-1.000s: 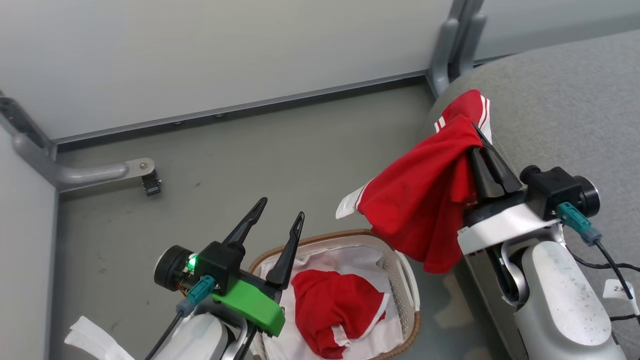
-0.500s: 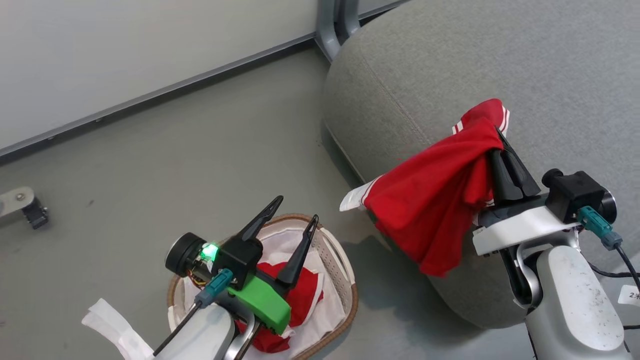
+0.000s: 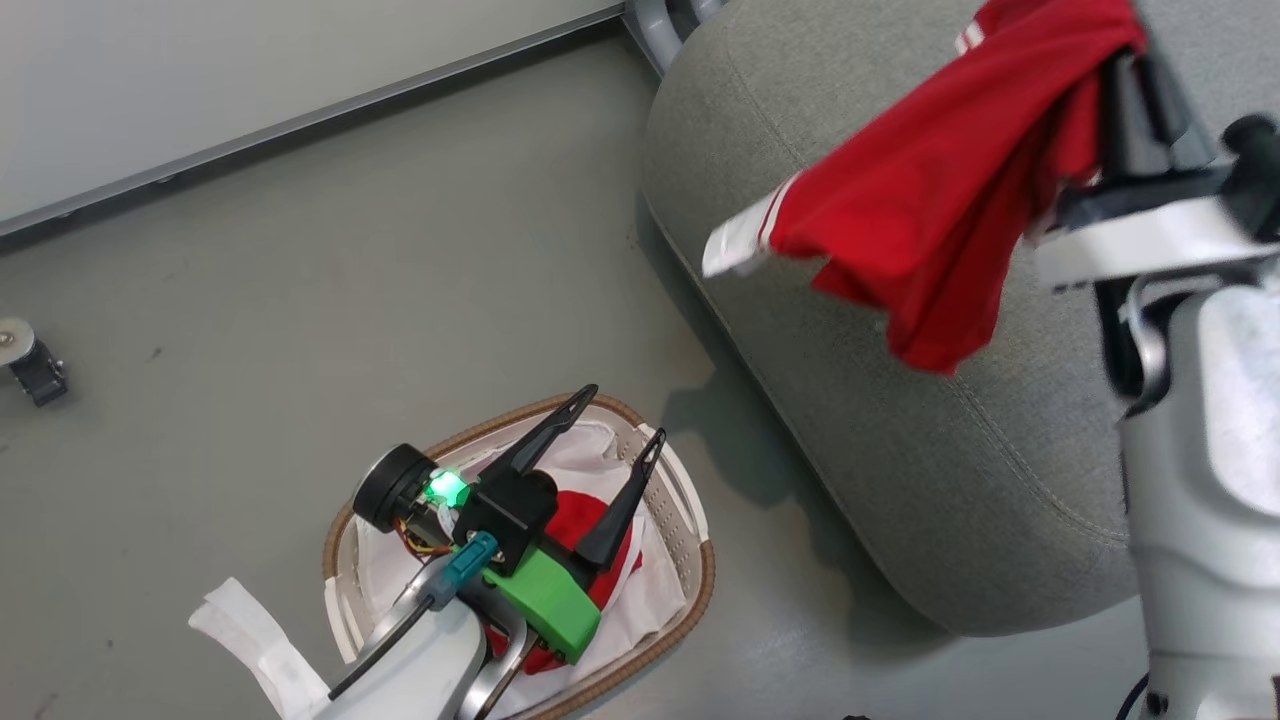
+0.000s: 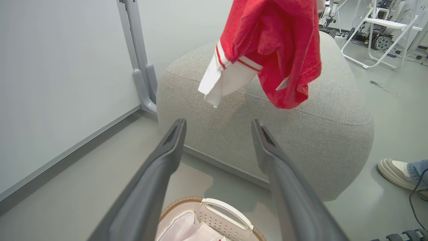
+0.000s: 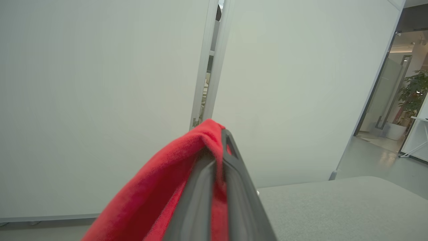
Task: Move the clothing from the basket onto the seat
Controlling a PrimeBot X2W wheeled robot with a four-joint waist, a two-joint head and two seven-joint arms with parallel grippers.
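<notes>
The basket (image 3: 700, 590) stands on the floor at lower centre of the head view, with its white liner and a red piece of clothing (image 3: 575, 515) inside, partly hidden by my left arm. My left gripper (image 3: 624, 413) hangs open above it, empty. The left wrist view has the left gripper (image 4: 218, 123) spread wide above the basket's handle (image 4: 220, 214). My right gripper (image 3: 1140, 70) is shut on a second red garment (image 3: 930, 200) with white trim, which hangs in the air over the grey seat (image 3: 900, 420). In the right wrist view the right gripper (image 5: 220, 140) pinches this red cloth (image 5: 160, 187).
Pale wall panels with a grey post foot (image 3: 660, 20) stand behind the seat. A caster (image 3: 30, 365) sits at the far left on the floor. A person's shoe (image 4: 398, 172) rests on the floor beside the seat. A white frame (image 4: 384, 30) stands further back.
My right gripper has risen and carried the red garment higher above the seat. The head camera has shifted. The left gripper stays open over the basket.
</notes>
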